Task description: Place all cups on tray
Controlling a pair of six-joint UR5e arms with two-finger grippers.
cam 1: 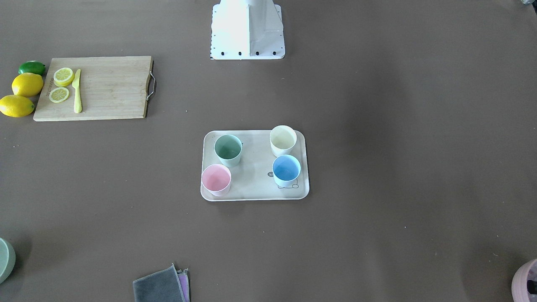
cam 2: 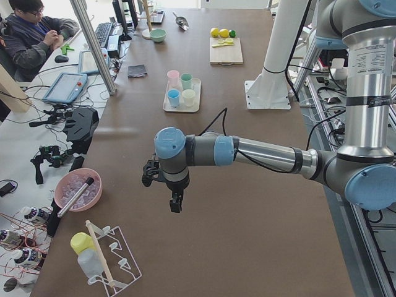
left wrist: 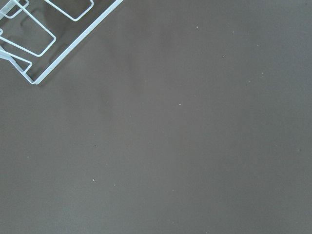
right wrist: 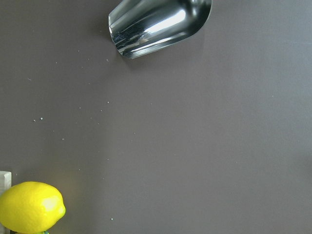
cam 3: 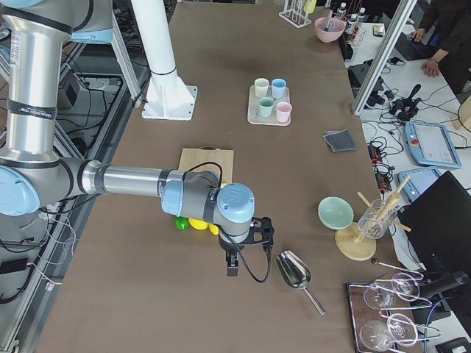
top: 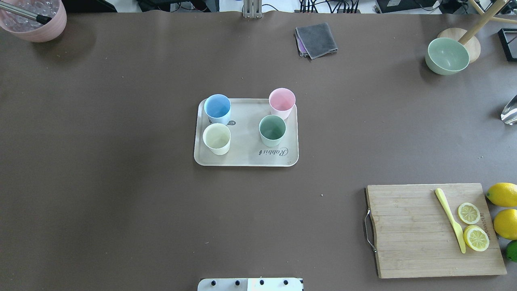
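The beige tray (top: 246, 157) lies at the table's middle, also in the front view (cam 1: 256, 178). All four cups stand upright on it: light blue (top: 217, 108), pale pink (top: 282, 102), cream-white (top: 217, 138) and mint green (top: 272, 130). The pink cup stands at the tray's far edge. My left gripper (cam 2: 176, 204) hangs over bare table far off toward the left end. My right gripper (cam 3: 232, 266) hangs over bare table near the right end. Both show only in the side views, so I cannot tell whether they are open or shut.
A wooden cutting board (top: 420, 242) with lemon slices and a yellow knife lies near right, lemons (top: 503, 194) beside it. A green bowl (top: 447, 55), grey cloth (top: 317, 39) and mauve pot (top: 36, 22) stand along the far edge. A metal scoop (right wrist: 156, 24) lies near the right gripper, a wire rack (left wrist: 44, 34) near the left.
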